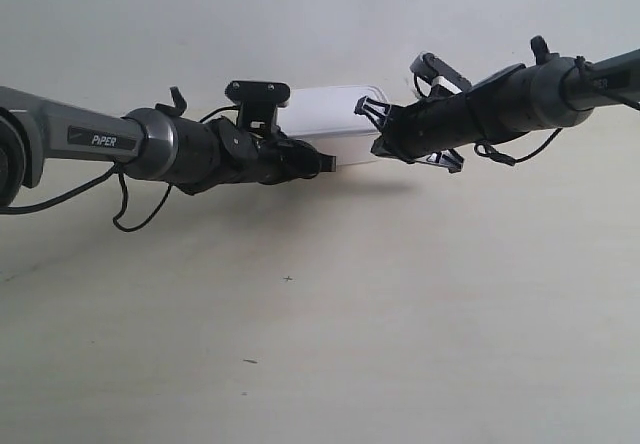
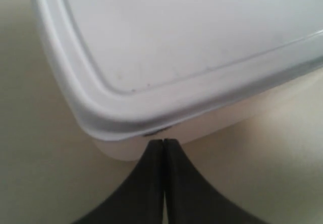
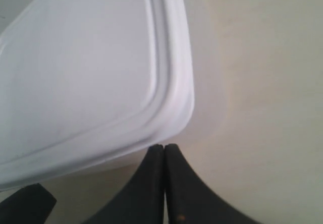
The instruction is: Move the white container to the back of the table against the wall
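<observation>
Wall (image 1: 300, 14) backs white container (image 1: 330, 119) on table (image 1: 400, 344).

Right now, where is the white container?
In the exterior view the white container sits mid-frame at the back of the table, close to the wall, between the shut left gripper and right gripper.

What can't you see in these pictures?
- Exterior view: the two arms hide both ends of the white container.
- Exterior view: whether it touches the wall, pale against pale.
- Wrist views: picture edges cut off most of the container.
- Any view: what's inside; the lid covers it.
</observation>
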Robot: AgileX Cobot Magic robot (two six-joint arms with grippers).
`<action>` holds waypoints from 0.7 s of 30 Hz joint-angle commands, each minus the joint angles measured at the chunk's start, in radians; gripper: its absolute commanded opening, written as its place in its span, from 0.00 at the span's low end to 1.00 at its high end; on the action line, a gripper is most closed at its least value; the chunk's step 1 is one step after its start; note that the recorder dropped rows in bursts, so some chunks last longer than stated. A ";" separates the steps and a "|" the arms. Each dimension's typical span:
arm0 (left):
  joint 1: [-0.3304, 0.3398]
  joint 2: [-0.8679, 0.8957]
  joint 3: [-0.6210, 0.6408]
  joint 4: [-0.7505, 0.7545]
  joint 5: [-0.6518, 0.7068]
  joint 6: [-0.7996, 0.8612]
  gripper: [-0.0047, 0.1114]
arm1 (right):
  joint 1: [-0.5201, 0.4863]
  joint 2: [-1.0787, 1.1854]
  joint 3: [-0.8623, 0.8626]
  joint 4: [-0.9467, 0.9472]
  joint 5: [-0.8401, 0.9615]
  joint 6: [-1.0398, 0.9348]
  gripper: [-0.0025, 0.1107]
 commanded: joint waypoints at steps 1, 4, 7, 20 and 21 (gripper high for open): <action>0.004 0.000 -0.006 0.039 -0.034 0.002 0.04 | -0.002 0.018 -0.028 -0.014 0.012 -0.003 0.02; 0.004 0.000 -0.006 0.057 -0.048 0.002 0.04 | -0.002 0.033 -0.045 -0.014 0.025 -0.005 0.02; 0.006 0.000 -0.006 0.068 -0.052 0.002 0.04 | -0.002 0.047 -0.063 -0.014 0.038 -0.003 0.02; 0.006 -0.014 -0.006 0.229 0.080 0.081 0.04 | -0.002 0.049 -0.064 -0.014 0.037 -0.004 0.02; 0.006 -0.021 -0.006 0.275 0.100 0.105 0.04 | -0.002 0.049 -0.064 -0.014 0.037 -0.004 0.02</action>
